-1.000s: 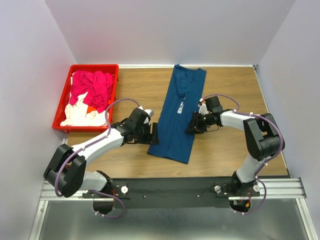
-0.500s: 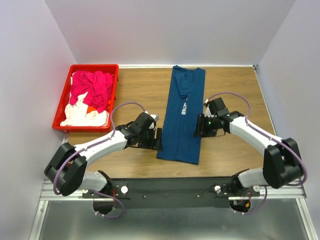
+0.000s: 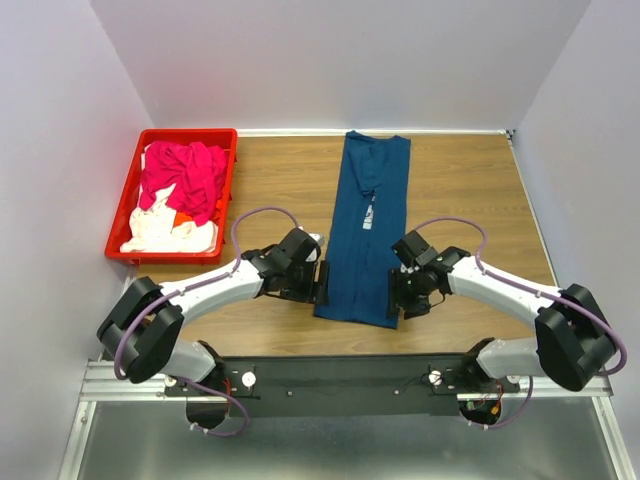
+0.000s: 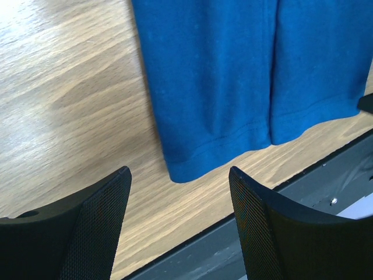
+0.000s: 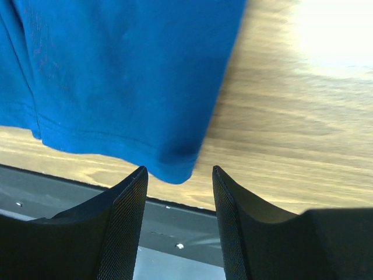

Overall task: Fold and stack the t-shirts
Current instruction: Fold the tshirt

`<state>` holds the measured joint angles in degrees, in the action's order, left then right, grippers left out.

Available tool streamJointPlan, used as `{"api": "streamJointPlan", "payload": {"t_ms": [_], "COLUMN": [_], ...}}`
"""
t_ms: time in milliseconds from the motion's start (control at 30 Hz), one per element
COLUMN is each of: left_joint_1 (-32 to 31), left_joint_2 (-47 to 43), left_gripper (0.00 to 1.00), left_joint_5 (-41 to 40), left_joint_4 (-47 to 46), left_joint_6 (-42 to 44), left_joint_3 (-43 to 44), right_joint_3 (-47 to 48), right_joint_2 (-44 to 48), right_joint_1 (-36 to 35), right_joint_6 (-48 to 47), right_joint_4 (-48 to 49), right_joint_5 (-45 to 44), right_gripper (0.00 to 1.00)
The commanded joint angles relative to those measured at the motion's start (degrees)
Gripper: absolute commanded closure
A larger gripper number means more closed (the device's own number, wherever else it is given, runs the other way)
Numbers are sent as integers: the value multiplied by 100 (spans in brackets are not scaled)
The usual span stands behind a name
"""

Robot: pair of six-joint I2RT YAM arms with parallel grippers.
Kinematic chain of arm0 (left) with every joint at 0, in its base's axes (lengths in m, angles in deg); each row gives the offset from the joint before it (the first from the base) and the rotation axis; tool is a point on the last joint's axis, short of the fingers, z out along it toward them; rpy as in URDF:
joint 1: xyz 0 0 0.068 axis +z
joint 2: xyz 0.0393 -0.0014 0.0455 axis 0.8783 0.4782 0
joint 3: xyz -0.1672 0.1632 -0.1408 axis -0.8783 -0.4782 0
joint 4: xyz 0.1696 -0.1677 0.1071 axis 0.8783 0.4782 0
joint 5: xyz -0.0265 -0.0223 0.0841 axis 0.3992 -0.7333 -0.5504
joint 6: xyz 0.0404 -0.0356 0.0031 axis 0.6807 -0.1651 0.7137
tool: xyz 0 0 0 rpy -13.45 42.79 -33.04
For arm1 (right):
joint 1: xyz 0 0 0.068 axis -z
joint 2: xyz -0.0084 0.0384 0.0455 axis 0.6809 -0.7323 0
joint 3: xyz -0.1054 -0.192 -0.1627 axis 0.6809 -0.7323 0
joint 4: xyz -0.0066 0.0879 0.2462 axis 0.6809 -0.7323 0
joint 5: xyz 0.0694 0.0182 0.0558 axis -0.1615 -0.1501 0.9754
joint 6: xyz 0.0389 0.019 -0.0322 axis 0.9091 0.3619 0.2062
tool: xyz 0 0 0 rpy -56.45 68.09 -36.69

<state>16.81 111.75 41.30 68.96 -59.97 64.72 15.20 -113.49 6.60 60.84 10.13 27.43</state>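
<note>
A dark navy t-shirt (image 3: 368,225) lies on the wooden table as a long narrow strip, sleeves folded in, with a small white print near its middle. My left gripper (image 3: 322,283) stands open beside the near left hem corner, and the wrist view shows that blue hem (image 4: 221,87) just beyond the left gripper's (image 4: 179,170) tips. My right gripper (image 3: 396,296) is open at the near right hem corner. There the hem (image 5: 116,76) ends right in front of the right gripper (image 5: 179,169), with nothing between the fingers. A magenta-pink shirt (image 3: 185,178), a white one (image 3: 160,232) and a bit of orange (image 3: 181,216) are heaped in the crate.
The red plastic crate (image 3: 186,133) sits at the table's far left. The black mounting rail (image 3: 340,378) runs along the near edge, close in front of the shirt's hem. Bare wood (image 3: 470,190) lies to the right of the shirt.
My right gripper let go of the shirt's right edge, opened wider and moved down to the near right hem corner. The left gripper slid to the near left corner. The strip now lies straighter.
</note>
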Motion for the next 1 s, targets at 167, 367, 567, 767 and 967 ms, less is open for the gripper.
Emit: {"api": "streamJointPlan", "payload": {"t_ms": [167,367,567,767,967], "left_joint_1": [-178,-258,-319,-424,-539], "left_joint_2": [170,355,504,715,944], "left_gripper": [24,24,24,26,41], "left_joint_5": [-213,-240,-345,-556,-670], "left_joint_4": [-6,20,117,275,380], "left_joint_6": [-104,-104,-112,-156,-174], "left_joint_3": [178,248,354,503,635], "right_joint_3": [-151,-300,-432,-441,-458], "right_joint_2": [-208,-507,-621,-639,-630], "right_joint_1": [-262,-341,-376,-376,-376], "right_joint_6": [427,428,401,331,296], "right_joint_4": [61,175,316,359,412], "right_joint_5": [-353,-582,-547,-538,-520], "right_gripper": [49,52,65,90,91]}}
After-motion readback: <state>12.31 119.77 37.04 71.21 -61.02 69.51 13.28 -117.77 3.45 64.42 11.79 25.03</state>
